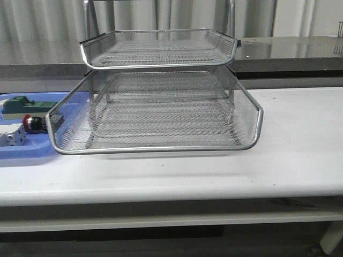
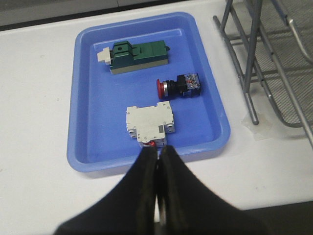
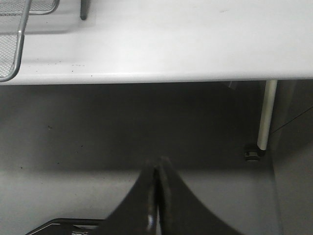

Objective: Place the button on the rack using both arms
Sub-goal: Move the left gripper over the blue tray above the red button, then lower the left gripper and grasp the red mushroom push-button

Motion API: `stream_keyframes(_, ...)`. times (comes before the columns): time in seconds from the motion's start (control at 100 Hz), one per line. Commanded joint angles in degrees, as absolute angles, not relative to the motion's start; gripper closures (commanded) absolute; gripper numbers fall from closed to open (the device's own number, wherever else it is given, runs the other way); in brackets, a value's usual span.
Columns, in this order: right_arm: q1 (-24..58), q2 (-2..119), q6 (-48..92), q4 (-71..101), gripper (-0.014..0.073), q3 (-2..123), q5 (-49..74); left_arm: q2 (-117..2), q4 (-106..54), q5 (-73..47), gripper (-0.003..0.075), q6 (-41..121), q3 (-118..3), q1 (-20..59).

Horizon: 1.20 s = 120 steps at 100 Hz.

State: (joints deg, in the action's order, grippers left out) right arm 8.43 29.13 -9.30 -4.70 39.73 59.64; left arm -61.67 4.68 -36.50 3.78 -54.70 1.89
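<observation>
Button (image 2: 179, 85) lies on its side in the blue tray (image 2: 83, 98) at the table's (image 1: 300, 150) left edge, just beside the rack (image 1: 161, 107). Left tool (image 2: 157, 152), fingers pressed together, hangs over the tray's rim; right tool (image 3: 157, 164), likewise closed and empty, sits beyond the table's front edge.

No readable text, label, brand or number shows on anything.

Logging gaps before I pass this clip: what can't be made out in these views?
- Front view: neither arm shows; the rack hides part of the button, and the frame edge cuts off the blue tray.
- Left wrist view: the left pincer covers the white block's near edge.
- Right wrist view: the right pincer hangs off the table; only a rack corner shows.
</observation>
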Motion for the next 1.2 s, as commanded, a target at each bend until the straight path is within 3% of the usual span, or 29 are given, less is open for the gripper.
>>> stream_keyframes(0.0, 8.2, 29.3, -9.2, -5.5, 0.0661, 41.8, 56.7, -66.1, 5.0, -34.8, 0.0741, 7.6, -60.8, 2.2)
stream_keyframes(0.45, 8.2, 29.3, -9.2, -5.5, 0.0661, 41.8, 56.7, -83.4, 4.6, -40.7, 0.0725, 19.0, -75.1, 2.2)
stream_keyframes(0.57, 8.2, 29.3, -9.2, -5.5, 0.0661, 41.8, 56.7, -83.5, 4.6, -41.7, 0.0617, 21.3, -75.0, 2.2)
stream_keyframes(0.74, 8.2, 29.3, -9.2, -5.5, 0.0661, 41.8, 56.7, -83.5, 4.6, -43.3, 0.0293, 21.6, -75.0, 2.2)
stream_keyframes(0.81, 8.2, 29.3, -9.2, -5.5, 0.0661, 41.8, 56.7, -83.5, 4.6, -43.5, 0.0209, 21.6, -75.0, 2.2)
stream_keyframes(1.19, 8.2, 29.3, -9.2, -5.5, 0.0661, 41.8, 56.7, -83.5, 2.2, -42.0, 0.0198, 21.6, -75.0, 2.2)
